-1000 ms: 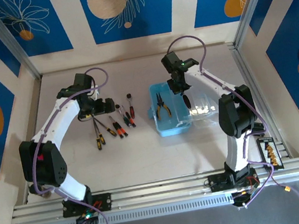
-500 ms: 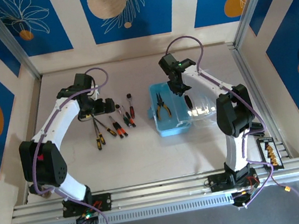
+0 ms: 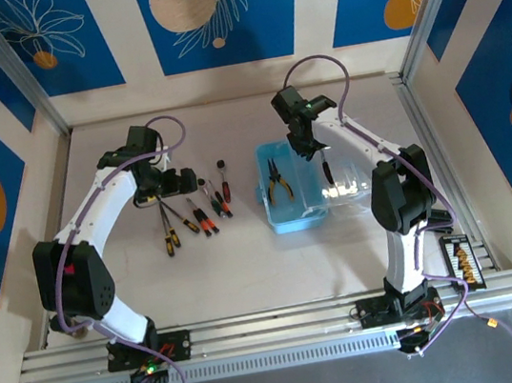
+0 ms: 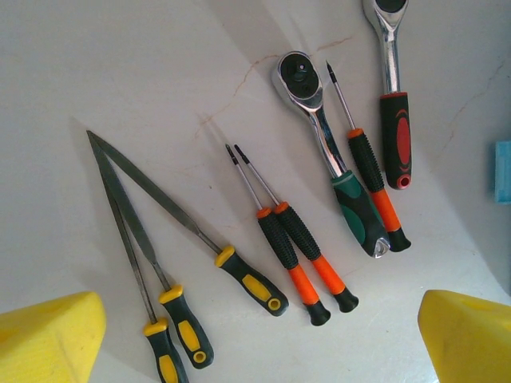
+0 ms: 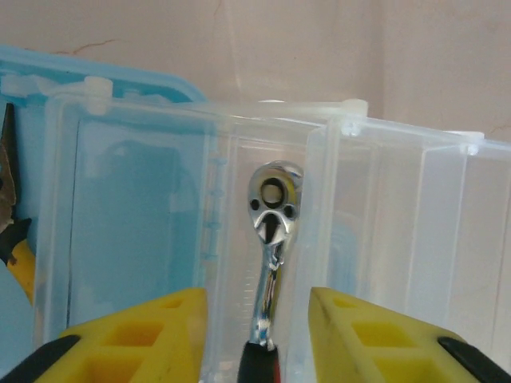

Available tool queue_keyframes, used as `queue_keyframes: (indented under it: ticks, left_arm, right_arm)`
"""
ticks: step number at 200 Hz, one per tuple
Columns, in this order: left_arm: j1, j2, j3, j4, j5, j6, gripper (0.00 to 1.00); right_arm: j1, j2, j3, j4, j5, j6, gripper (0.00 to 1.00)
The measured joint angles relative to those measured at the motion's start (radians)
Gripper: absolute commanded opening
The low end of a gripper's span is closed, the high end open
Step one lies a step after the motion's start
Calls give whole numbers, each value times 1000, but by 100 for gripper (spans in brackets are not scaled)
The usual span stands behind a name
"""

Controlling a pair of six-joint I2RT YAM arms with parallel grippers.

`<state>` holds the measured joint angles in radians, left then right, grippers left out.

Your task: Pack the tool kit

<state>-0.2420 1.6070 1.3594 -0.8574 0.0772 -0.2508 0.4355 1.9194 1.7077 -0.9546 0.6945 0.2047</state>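
My right fingers stand spread, with a chrome ratchet between them, its red-and-black grip at the bottom edge; the metal sits clear of both pads. That wrist camera also shows the ribbed clear lid beneath it and a yellow pliers handle at the left. The overhead camera adds the layout: the blue case lies mid-bench, lid open to its right, pliers inside. My left fingers are wide apart above loose tools on the bench: three yellow-and-black-handled blades, three orange-banded screwdrivers, a green-handled ratchet and a red-handled ratchet, all left of the case
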Motion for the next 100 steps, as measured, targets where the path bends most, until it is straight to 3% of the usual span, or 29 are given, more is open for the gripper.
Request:
queue_keyframes:
  ticks: [14,33,51,100]
  left_arm:
    - [0,-2,0,0,0,4,100]
    - [3,-2,-2,0,0,11,100]
    - [3,-2,-11,0,0,18,100]
    - [2,0,-104,37,0,-15,100]
  right_arm:
    - [0,-1,2,-5,1,0,54]
    - [0,-13,2,-11,-19,-10,85]
    - [4,-51,0,-9,-74,-25,99]
    - [31,-271,-74,57,-298,-16,99]
